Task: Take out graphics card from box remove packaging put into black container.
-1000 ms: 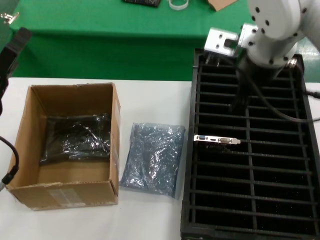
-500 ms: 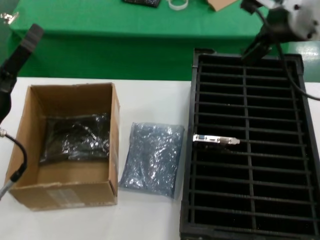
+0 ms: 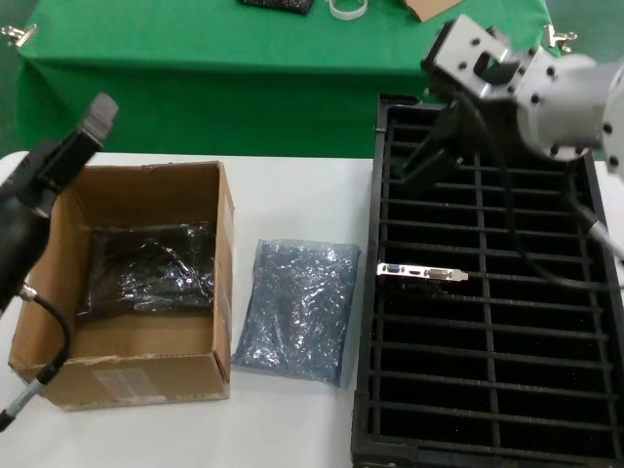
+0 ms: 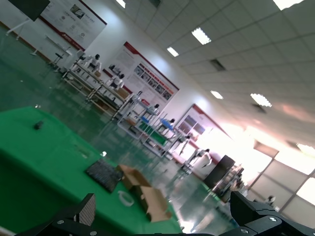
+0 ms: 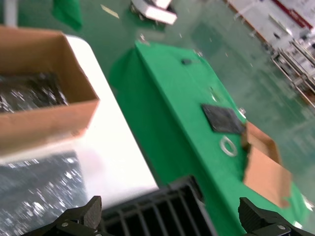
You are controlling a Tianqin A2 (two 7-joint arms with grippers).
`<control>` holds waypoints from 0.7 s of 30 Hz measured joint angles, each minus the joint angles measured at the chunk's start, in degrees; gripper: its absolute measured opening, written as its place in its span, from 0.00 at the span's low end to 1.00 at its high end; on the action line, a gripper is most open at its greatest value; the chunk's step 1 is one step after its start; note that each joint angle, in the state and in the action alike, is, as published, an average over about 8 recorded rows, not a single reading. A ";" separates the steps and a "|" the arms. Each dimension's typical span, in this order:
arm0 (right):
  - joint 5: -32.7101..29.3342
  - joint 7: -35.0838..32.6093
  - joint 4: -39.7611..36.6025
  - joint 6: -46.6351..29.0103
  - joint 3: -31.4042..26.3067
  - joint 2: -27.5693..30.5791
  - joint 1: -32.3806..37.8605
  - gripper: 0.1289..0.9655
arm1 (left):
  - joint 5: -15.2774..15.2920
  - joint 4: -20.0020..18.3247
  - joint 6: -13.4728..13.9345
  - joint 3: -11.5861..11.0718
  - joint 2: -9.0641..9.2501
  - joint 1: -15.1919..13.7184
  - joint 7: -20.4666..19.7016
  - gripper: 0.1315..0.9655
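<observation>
The graphics card (image 3: 422,272) stands on edge in a slot row of the black container (image 3: 487,429), its silver bracket up; nothing holds it. The grey-blue packaging (image 3: 297,312) lies flat on the white table between the box (image 3: 127,375) and the container. My right gripper (image 5: 171,216) is open and empty above the container's far left corner (image 5: 162,206); in the head view the right gripper (image 3: 429,156) hangs there. My left gripper (image 4: 165,216) is open and empty, raised over the box's left wall, and faces the hall. The left gripper (image 3: 93,122) shows as a dark bar.
A dark shiny bagged bundle (image 3: 146,268) lies inside the box. Behind the white table stands a green-covered table (image 3: 214,58) with a white ring (image 3: 348,8) and cardboard pieces (image 5: 263,164). A cable (image 3: 44,375) loops by the box's front left corner.
My right arm has risen and is now over the container's far left corner. My left arm has moved right, over the box's left wall. The card has not moved.
</observation>
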 joint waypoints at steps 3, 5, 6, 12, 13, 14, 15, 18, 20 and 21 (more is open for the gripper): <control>2.98 -2.36 0.44 2.95 1.48 -0.06 -3.11 0.99 | 1.13 -0.57 -1.23 0.45 0.50 0.92 1.16 1.00; 5.02 -3.97 0.74 4.94 2.49 -0.10 -5.19 0.99 | 1.89 -0.95 -2.05 0.75 0.83 1.54 1.94 1.00; 6.01 -4.76 0.88 5.92 2.99 -0.12 -6.21 0.99 | 2.27 -1.14 -2.46 0.90 0.99 1.84 2.32 1.00; 12.24 -9.62 1.80 12.05 6.08 -0.23 -12.57 1.00 | 4.60 -2.32 -5.01 1.81 2.01 3.73 4.72 1.00; 13.24 -10.41 1.95 13.03 6.58 -0.25 -13.59 1.00 | 4.98 -2.51 -5.41 1.96 2.18 4.03 5.11 1.00; 14.32 -11.26 2.11 14.09 7.11 -0.27 -14.70 1.00 | 5.38 -2.71 -5.85 2.12 2.35 4.36 5.53 1.00; 15.35 -12.08 2.26 15.11 7.62 -0.29 -15.76 1.00 | 5.77 -2.91 -6.28 2.27 2.52 4.67 5.92 1.00; 18.42 -14.50 2.71 18.13 9.15 -0.35 -18.91 1.00 | 6.90 -3.48 -7.51 2.72 3.02 5.61 7.10 1.00; 20.46 -16.18 3.01 20.14 10.16 -0.39 -21.00 1.00 | 7.67 -3.86 -8.34 3.02 3.36 6.22 7.88 1.00; 21.50 -17.00 3.16 21.16 10.67 -0.41 -22.06 1.00 | 8.06 -4.06 -8.76 3.17 3.53 6.54 8.28 1.00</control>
